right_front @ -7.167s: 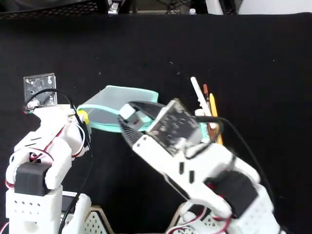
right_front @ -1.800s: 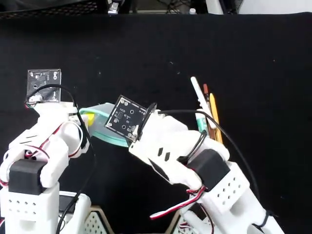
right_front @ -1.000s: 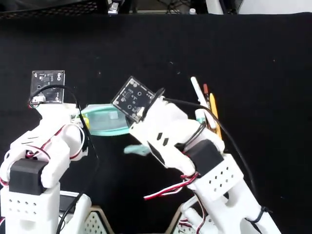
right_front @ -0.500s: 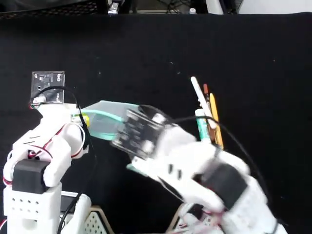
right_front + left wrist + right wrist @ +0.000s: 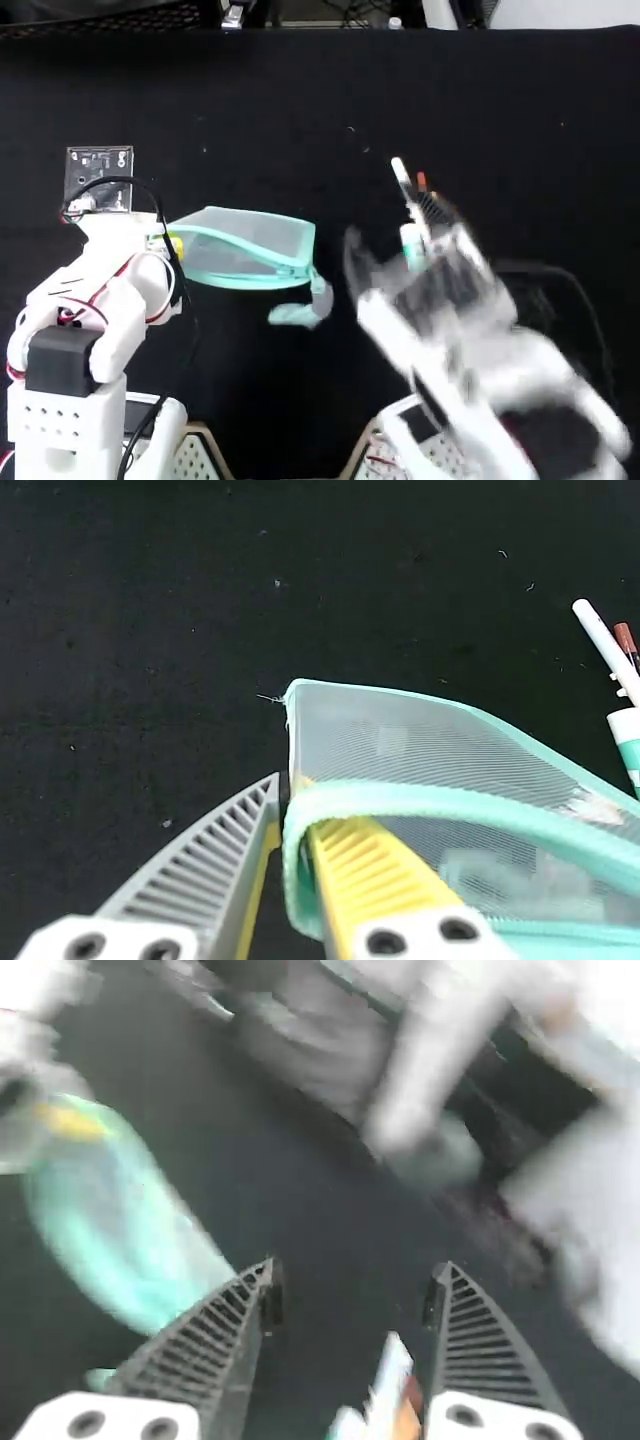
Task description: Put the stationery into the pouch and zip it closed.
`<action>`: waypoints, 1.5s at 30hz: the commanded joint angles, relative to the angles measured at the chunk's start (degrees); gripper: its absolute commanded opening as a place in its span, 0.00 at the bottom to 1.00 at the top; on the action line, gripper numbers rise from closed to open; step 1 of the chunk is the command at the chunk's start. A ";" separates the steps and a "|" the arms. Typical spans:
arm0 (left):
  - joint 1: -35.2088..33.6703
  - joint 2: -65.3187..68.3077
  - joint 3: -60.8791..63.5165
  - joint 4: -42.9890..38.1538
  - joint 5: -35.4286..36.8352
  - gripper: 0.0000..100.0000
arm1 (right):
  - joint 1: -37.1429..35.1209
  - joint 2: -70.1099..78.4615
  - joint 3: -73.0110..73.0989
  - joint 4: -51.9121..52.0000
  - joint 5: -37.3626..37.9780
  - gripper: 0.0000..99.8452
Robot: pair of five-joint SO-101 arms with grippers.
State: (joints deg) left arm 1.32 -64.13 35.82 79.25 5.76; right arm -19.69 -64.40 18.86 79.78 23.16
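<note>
Pinching the left end of the pouch [image 5: 250, 250] left of the tabletop's centre, the left gripper [image 5: 288, 795] leaves the stationery [image 5: 405, 185], lying front-to-back right of centre, to the nearer right gripper [image 5: 350, 1280], wide open and empty above it.

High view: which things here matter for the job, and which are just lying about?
Job: pouch, held by left gripper; pens; open right gripper.
Lying about: black cloth; clutter beyond it.
</note>
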 commanded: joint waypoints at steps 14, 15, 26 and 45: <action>-0.04 -0.18 1.45 -1.32 0.00 0.03 | 21.71 47.25 25.63 -32.88 -0.26 0.14; -0.04 -0.18 1.54 -1.32 -0.09 0.03 | 21.71 50.86 23.52 -32.79 -0.26 0.14; -0.04 -0.18 1.45 -1.32 -0.09 0.03 | 22.95 73.19 8.92 -32.70 -0.26 0.14; -0.04 -0.18 1.54 -1.32 -0.09 0.03 | 19.08 72.04 -2.15 -12.57 -0.09 0.01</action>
State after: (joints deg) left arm 1.32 -64.40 37.67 78.99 5.76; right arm 0.62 10.24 19.56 63.16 22.99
